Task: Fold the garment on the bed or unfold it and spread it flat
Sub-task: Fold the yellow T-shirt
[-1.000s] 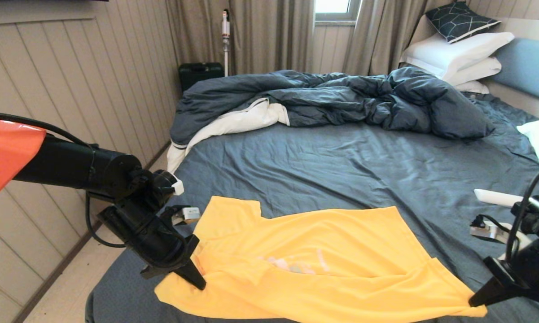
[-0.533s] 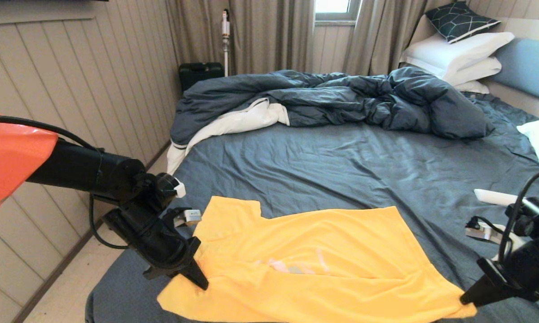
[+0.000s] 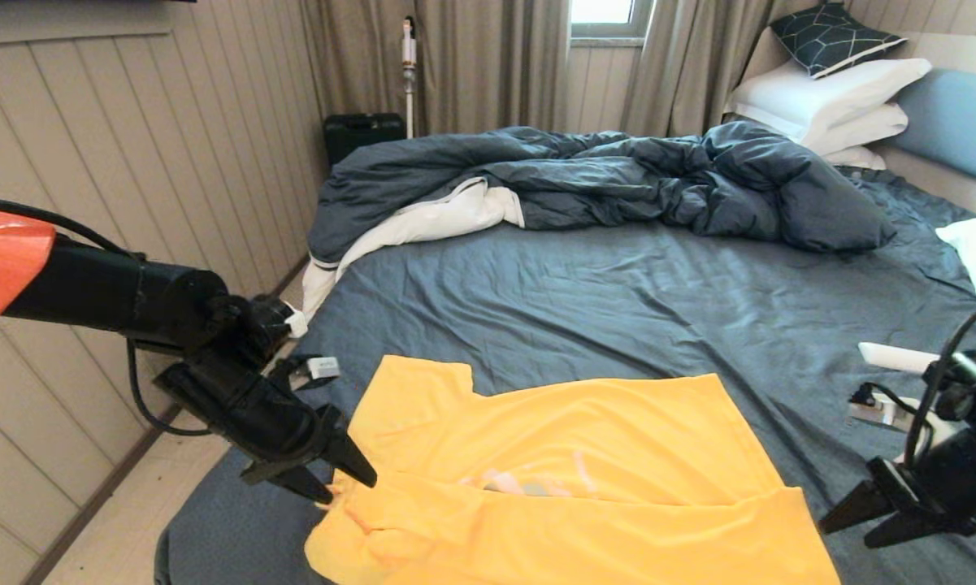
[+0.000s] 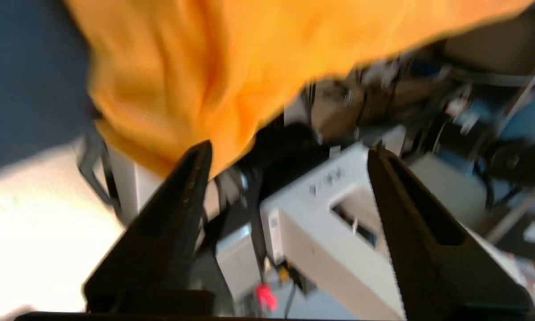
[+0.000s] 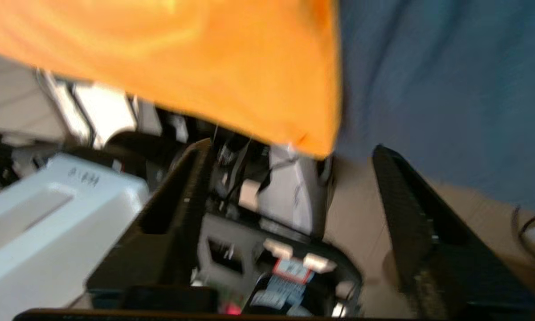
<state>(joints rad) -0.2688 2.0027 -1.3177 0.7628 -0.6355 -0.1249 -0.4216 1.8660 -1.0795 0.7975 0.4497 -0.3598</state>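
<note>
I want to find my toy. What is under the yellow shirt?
Only the bed with its blue sheet shows around the yellow shirt. Anything beneath the cloth is covered, so a toy cannot be seen.

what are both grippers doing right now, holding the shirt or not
Left gripper: open, holding nothing, at the bright yellow short-sleeved T-shirt's edge.
Right gripper: open, holding nothing, beside that shirt.

The head camera looks forward and down over the bed (image 3: 618, 309); both wrist cameras peer close past their own fingers, sharing the yellow T-shirt's (image 3: 585, 487) near edge with it
</note>
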